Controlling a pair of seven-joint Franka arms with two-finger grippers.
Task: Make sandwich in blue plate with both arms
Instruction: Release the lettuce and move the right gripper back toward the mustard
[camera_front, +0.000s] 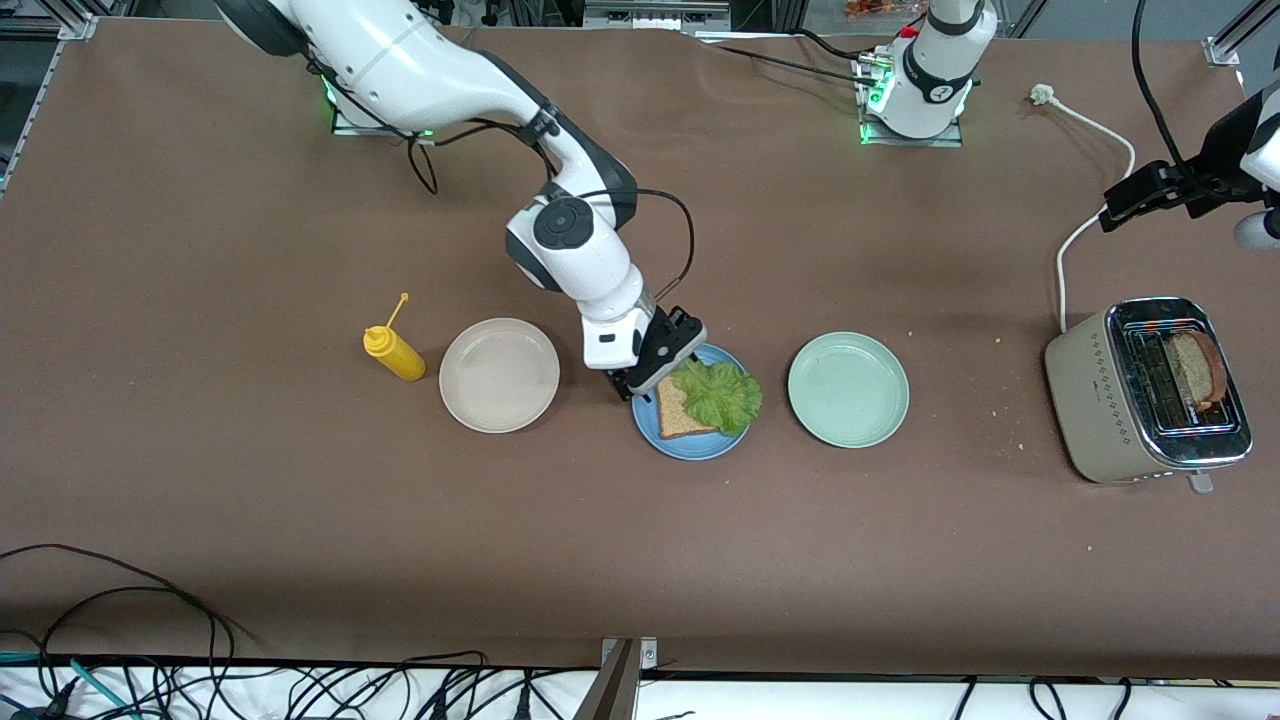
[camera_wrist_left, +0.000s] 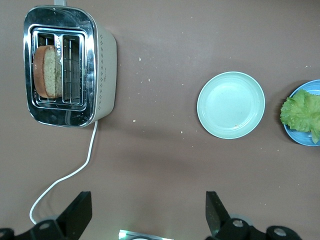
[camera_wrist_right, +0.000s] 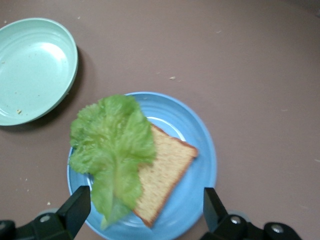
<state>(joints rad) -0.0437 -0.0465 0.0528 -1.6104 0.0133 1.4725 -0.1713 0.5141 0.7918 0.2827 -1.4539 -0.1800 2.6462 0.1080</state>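
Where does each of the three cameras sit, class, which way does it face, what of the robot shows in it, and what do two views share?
Front view: high across the table, facing both arms; right pincer over the blue plate, left pincer open above the toaster.
Left wrist view: looks down past its open fingertips at the toaster and the pale green plate.
Right wrist view: looks down past its open fingertips at the lettuce on the bread slice.
Shared: both wrist views show the pale green plate and lettuce.

Over blue plate (camera_front: 664, 436): right tool (camera_front: 668, 362) hangs there, fingers spread (blocking that edge).
Plate gaps: bare bench (camera_front: 640, 560) between plates.
Toaster (camera_front: 1150, 392): slot holds bread.
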